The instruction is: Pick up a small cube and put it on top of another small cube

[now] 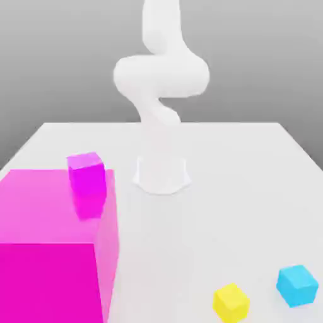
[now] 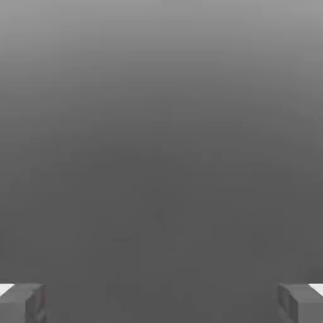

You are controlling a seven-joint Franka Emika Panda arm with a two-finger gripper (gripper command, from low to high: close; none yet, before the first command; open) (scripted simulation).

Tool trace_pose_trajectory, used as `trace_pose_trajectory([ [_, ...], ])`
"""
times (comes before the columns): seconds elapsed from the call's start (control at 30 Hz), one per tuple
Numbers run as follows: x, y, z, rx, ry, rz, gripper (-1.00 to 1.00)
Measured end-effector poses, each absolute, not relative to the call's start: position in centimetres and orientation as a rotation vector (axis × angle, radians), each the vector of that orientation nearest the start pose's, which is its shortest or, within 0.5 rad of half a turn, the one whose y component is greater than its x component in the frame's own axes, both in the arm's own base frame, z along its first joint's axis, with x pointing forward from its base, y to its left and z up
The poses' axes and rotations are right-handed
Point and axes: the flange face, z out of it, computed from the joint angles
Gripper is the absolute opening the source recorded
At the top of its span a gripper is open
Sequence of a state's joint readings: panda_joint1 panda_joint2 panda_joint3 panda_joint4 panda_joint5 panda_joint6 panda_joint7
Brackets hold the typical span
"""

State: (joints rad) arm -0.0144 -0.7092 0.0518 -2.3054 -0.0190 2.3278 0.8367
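Note:
The small cyan-blue cube [image 1: 297, 285] rests on the white table near the front edge, at the exterior view's right. A yellow cube [image 1: 231, 302] of about the same size lies just to its left, apart from it. In the hand view my gripper [image 2: 161, 304] is open, its two grey fingertips [image 2: 23, 303] far apart with nothing between them, facing plain grey background. The white arm [image 1: 161, 76] rises from its base [image 1: 161, 174] at the table's middle and curls upward.
A large magenta block [image 1: 53, 246] fills the front of the exterior view's left. A small magenta cube [image 1: 87, 174] sits on its top near the back corner. The white table [image 1: 240, 189] stretches between the base and the two small cubes.

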Motion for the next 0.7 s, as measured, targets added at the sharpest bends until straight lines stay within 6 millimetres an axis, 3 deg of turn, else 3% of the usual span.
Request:
trace_pose_trajectory([
  [0.17, 43.6, 6.3, 60.1, -2.649, 1.062, -0.849, 0.00],
  [0.37, 47.8, 11.4, 49.9, -2.795, 1.043, -0.680, 0.00],
  [0.53, 49.0, 15.6, 41.0, -2.895, 1.003, -0.519, 0.00],
  [0.7, 48.0, 20.4, 32.3, -2.974, 0.930, -0.337, 0.00],
])
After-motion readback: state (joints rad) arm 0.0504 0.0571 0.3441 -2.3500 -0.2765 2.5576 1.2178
